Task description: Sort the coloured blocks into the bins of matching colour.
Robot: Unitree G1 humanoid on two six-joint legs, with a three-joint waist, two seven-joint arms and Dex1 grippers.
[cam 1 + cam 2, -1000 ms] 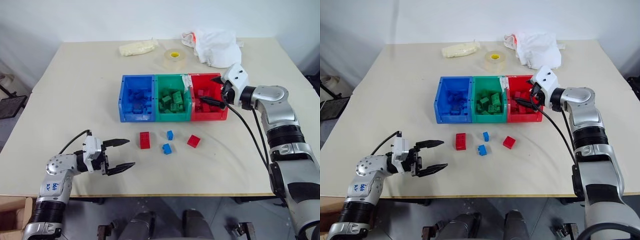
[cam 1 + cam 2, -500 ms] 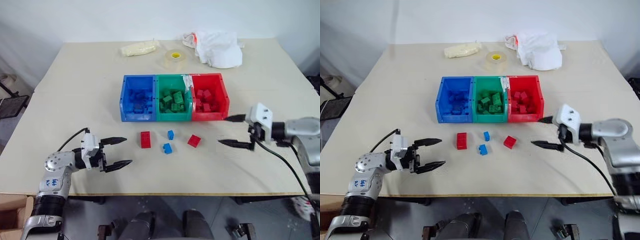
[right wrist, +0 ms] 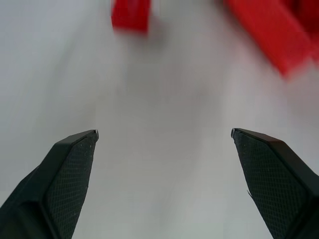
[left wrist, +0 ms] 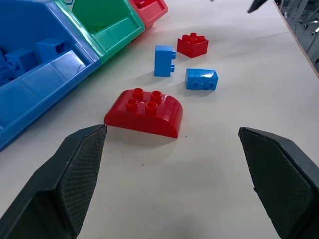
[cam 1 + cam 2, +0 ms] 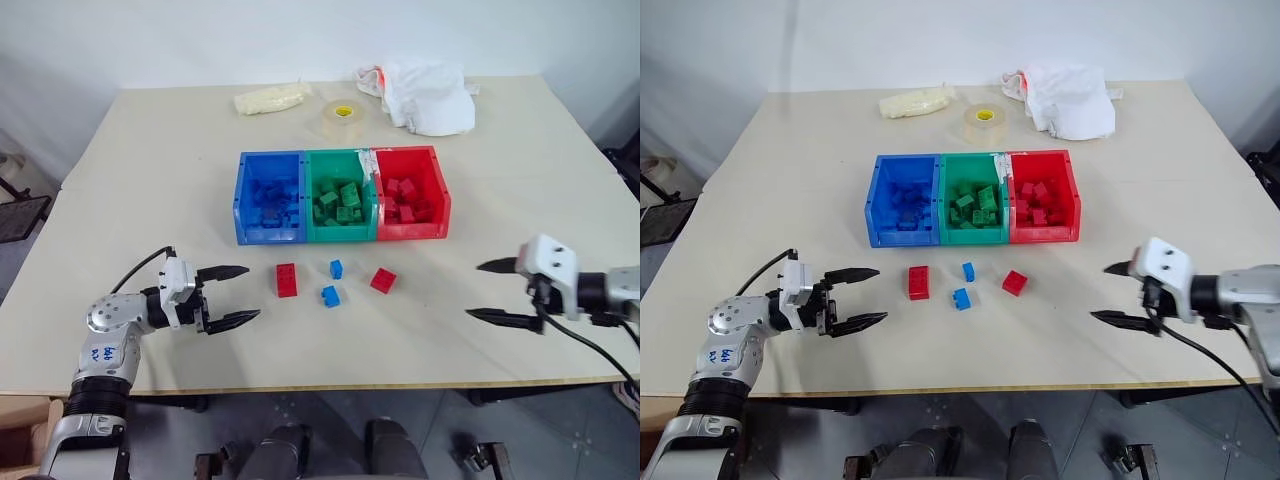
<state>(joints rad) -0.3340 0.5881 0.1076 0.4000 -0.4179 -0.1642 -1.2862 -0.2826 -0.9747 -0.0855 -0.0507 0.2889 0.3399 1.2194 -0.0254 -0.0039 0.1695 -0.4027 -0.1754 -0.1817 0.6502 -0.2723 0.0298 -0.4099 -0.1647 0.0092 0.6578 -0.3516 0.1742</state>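
Note:
Three joined bins stand mid-table: blue [image 5: 268, 233], green [image 5: 340, 232] and red [image 5: 412, 230], each holding blocks of its own colour. In front of them four loose blocks lie on the table: a long red one [image 5: 287, 279], two small blue ones [image 5: 337, 268] [image 5: 329, 295] and a small red one [image 5: 383, 279]. My left gripper [image 5: 250, 292] is open and empty, level with the table, just left of the long red block [image 4: 144, 112]. My right gripper [image 5: 474, 290] is open and empty, well to the right of the small red block [image 3: 130, 15].
A white plastic bag [image 5: 425, 95], a roll of clear tape [image 5: 343, 113] and a cream pouch [image 5: 270, 98] lie along the table's far edge behind the bins. The table's front edge [image 5: 350, 385] runs close below both grippers.
My right gripper has drawn back from over the red bin and sunk to the front right of the table, still open. The left gripper has hardly moved.

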